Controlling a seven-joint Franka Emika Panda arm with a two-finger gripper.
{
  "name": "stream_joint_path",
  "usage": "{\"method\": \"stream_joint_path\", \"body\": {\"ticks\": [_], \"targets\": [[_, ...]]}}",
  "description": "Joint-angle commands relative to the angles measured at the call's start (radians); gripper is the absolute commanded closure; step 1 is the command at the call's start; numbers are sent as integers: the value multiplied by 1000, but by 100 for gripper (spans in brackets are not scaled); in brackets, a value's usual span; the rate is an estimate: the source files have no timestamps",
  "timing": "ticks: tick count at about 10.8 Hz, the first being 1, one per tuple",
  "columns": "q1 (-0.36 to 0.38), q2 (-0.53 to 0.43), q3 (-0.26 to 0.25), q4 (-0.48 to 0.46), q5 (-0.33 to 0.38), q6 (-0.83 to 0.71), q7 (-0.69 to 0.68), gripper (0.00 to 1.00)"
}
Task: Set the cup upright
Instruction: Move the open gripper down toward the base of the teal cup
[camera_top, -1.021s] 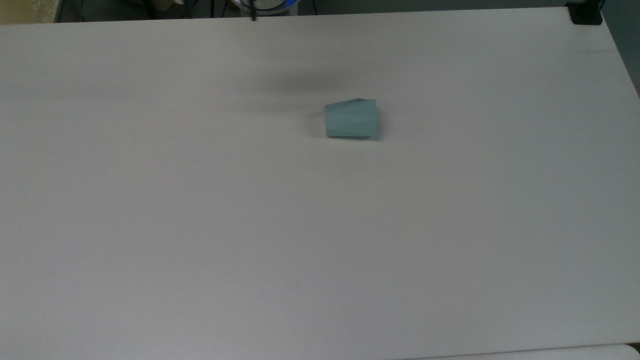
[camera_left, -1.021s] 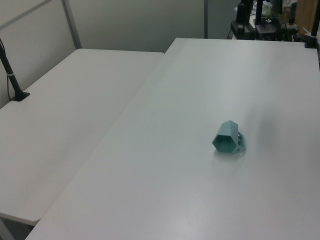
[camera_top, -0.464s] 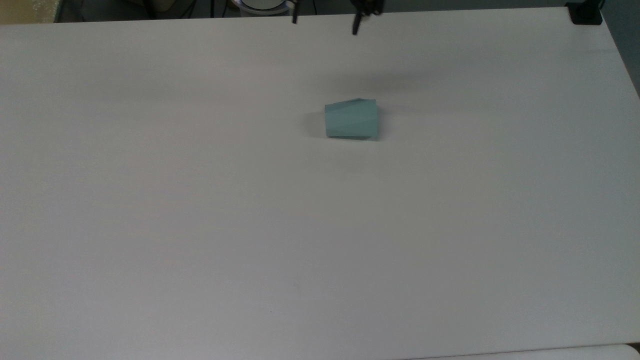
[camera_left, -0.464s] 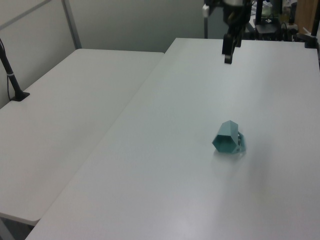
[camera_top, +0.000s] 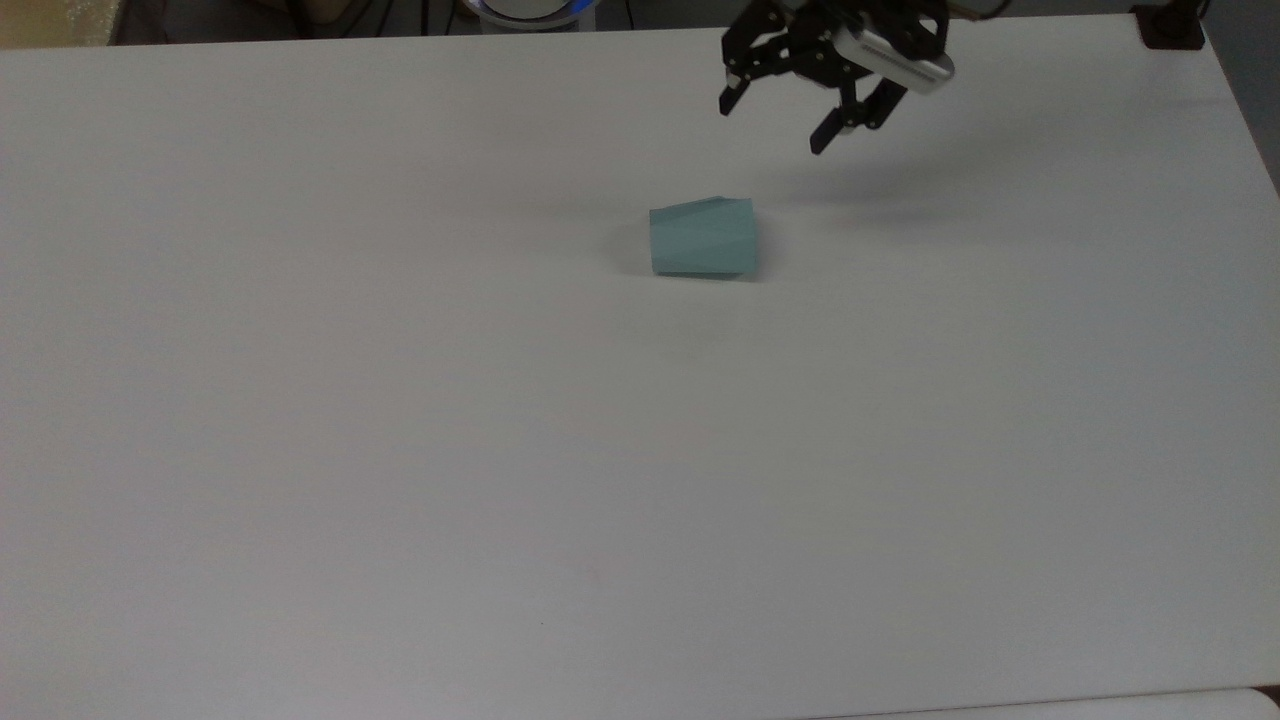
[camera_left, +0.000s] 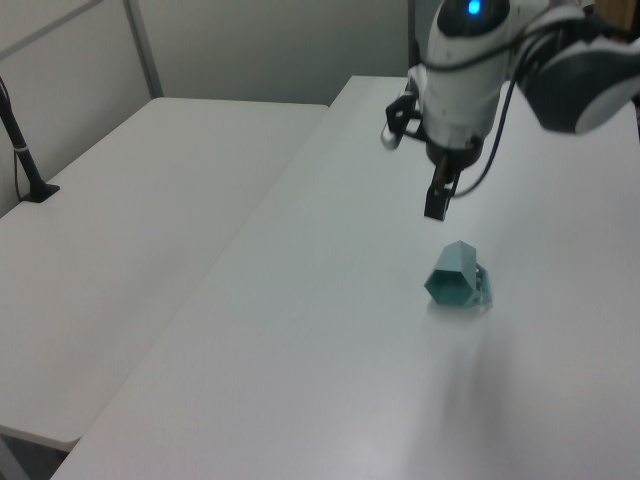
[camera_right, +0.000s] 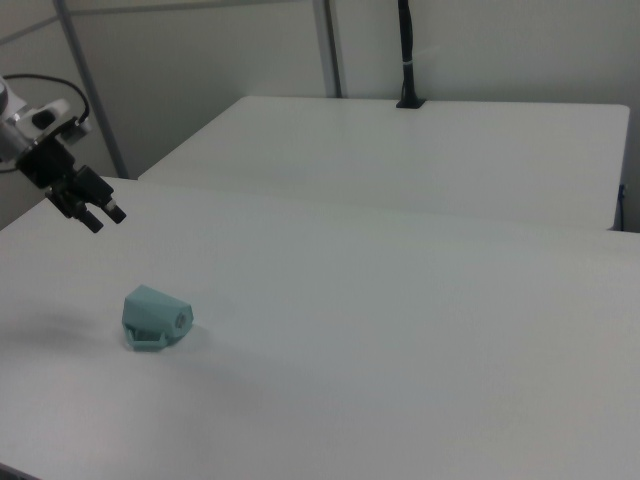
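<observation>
1. None of the task looks done: the cup (camera_top: 703, 238) lies on its side on the white table (camera_top: 400, 450), a little right of centre in the top view, its wider rim toward the top view's right.
2. The gripper (camera_top: 775, 118) hangs in the air above the table, up and to the right of the cup in the top view, well apart from it, with its fingers spread and holding nothing.
3. Left to do, as I judge it: come down to the cup, take hold, tip it onto its narrower base and let go.
</observation>
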Motion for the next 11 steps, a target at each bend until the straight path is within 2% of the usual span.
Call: {"method": "stream_joint_path", "body": {"ticks": [1,4,7,11], "targets": [[99,119,-10,67,-149,-146,47,0],[139,185,-7,66,-233,-177,116,0],[158,245,0,64,-287,-179,118,0],[156,316,20,64,-310,-172,118,0]]}}
